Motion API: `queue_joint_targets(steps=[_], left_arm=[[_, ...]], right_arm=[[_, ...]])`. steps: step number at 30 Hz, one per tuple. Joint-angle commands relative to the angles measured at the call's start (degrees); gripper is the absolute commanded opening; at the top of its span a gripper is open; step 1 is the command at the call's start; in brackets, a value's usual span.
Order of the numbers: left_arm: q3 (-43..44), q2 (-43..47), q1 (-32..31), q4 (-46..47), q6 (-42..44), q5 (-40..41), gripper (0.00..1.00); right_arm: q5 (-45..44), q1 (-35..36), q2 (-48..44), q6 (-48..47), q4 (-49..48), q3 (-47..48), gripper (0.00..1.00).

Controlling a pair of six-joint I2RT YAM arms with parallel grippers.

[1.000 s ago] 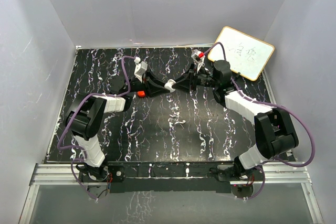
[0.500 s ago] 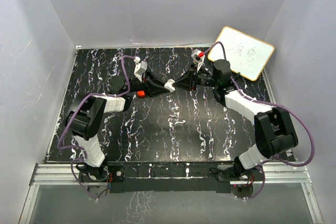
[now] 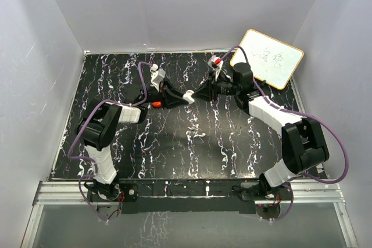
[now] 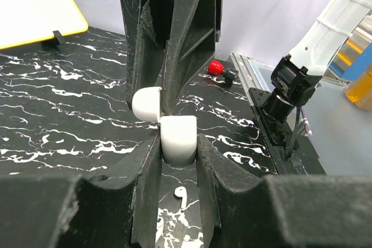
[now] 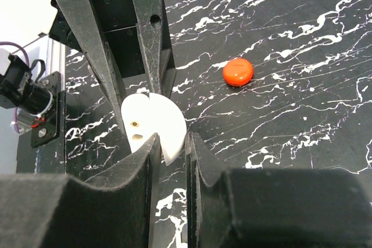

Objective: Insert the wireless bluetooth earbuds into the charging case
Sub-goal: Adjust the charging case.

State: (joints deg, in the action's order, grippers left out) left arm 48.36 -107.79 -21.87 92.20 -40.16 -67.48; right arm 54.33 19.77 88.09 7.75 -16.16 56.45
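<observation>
White plastic over black marble: a small round white plastic charging case point(image 3: 188, 96) hangs above the black, white-veined marble-pattern table point(image 3: 174, 161), just toward 12 o'clock from its centre, gripped from both sides. The left gripper point(image 4: 177, 143), on the 9 o'clock side, has its jaws closed tight on the case's larger, block-like half. The right gripper point(image 5: 170, 145), on the 3 o'clock side, has its jaws nearly together on the thin edge of the other half. The case is parted along its seam, and the right wrist view shows a flat inner face with two tiny sockets.

One white stemmed plastic earbud point(image 4: 181, 197) lies on the table toward 6 o'clock, apart from the case. Its stem seems to run along the 9-to-3 line on which the two arms meet. The overhead view shows it too, and a second white earbud lies beside it. A round bright red plastic puck point(image 5: 238, 71) rests on the table at 8 o'clock of the case, near but untouched, and a yellow-framed whiteboard point(image 3: 267, 57) leans in the 2 o'clock corner.

By the look of it, the case is open and no earbud is seated. The earbuds lie off toward 6 o'clock from both pairs of jaws, about equally near each arm. One gripper would probably have to let go to fetch one, and the case could then swing shut or slip from a single pinch.
</observation>
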Motion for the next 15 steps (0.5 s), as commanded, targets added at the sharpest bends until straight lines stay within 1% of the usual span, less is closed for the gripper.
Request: queue_joint_targets(steps=[1, 4, 7, 15], left_arm=[[1.5, -0.2, -1.2, 10.1, -0.8, -4.4, 0.23], [1.5, -0.5, -1.3, 10.1, -1.2, -5.0, 0.30], [1.1, -0.6, -1.2, 10.1, -1.3, -5.7, 0.35], [0.9, -1.3, -1.2, 10.1, -1.9, -6.5, 0.37]], right_arm=[[-1.0, 0.6, 0.6, -6.3, 3.0, 5.3, 0.08], [-0.8, 0.6, 1.2, -8.1, 5.1, 6.4, 0.08], [-0.8, 0.6, 1.2, -9.2, 6.3, 6.8, 0.08], [-1.5, 0.6, 0.9, -11.1, 8.7, 7.5, 0.07]])
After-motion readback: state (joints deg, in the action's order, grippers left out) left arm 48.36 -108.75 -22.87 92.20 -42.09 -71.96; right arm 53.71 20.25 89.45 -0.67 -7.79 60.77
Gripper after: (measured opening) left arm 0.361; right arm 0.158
